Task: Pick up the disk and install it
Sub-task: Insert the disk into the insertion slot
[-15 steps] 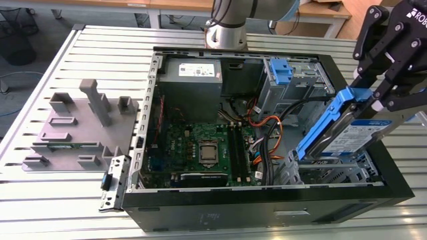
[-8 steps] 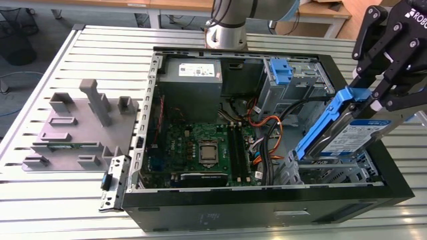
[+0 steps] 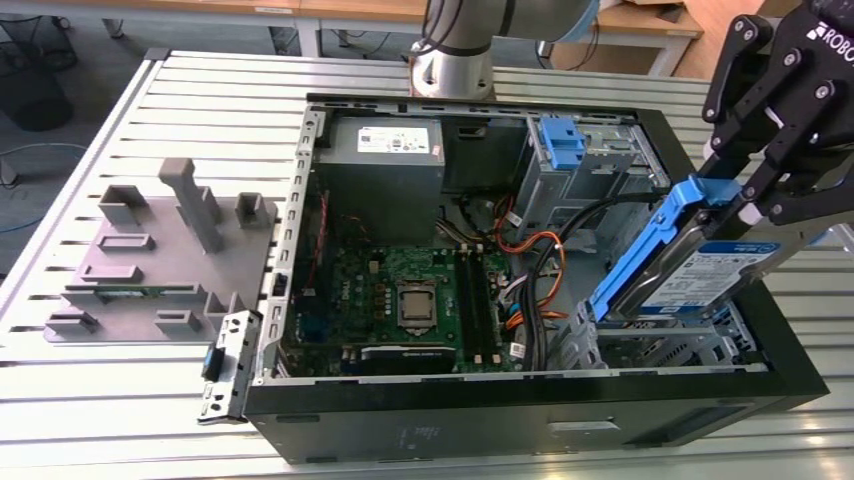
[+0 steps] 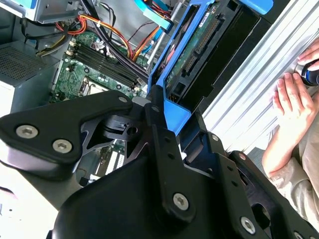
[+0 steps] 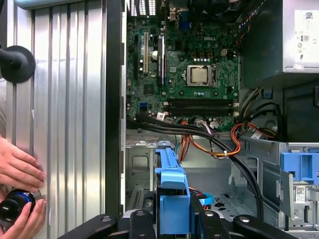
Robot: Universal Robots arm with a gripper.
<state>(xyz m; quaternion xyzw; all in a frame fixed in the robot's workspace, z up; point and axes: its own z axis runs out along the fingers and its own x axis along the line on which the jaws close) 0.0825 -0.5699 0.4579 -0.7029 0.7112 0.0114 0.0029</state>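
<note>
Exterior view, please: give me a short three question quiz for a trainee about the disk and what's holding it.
1. True or false: the disk lies flat on the table.
2. The end effector grips the disk by: A its blue rail, B its label, C a cable.
3. Fill in: the disk hangs tilted over the end of the computer case at the exterior view's ___.
Key: 1 false; 2 A; 3 right.

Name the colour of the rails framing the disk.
Blue rails on the disk; clearest in the exterior view.
</note>
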